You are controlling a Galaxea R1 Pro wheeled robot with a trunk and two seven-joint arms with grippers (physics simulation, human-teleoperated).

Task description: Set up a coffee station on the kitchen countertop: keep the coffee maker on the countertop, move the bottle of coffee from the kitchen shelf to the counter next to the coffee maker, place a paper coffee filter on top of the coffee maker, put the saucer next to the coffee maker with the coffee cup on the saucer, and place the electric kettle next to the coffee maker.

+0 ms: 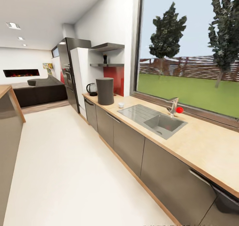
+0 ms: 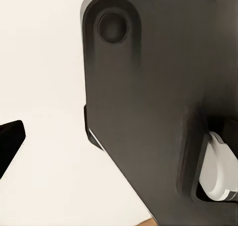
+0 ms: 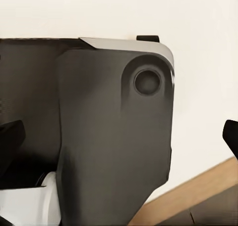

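Wooden countertop (image 1: 199, 143) is seen running along the window wall, with the tall dark grey cylindrical coffee maker (image 1: 105, 90) standing on it. Just beside it stands the black electric kettle (image 1: 91, 89), judged rigid and best taken by its handle. A small dark bottle (image 1: 105, 59) is seen on the wall shelf (image 1: 106, 65). Both grippers are spread.
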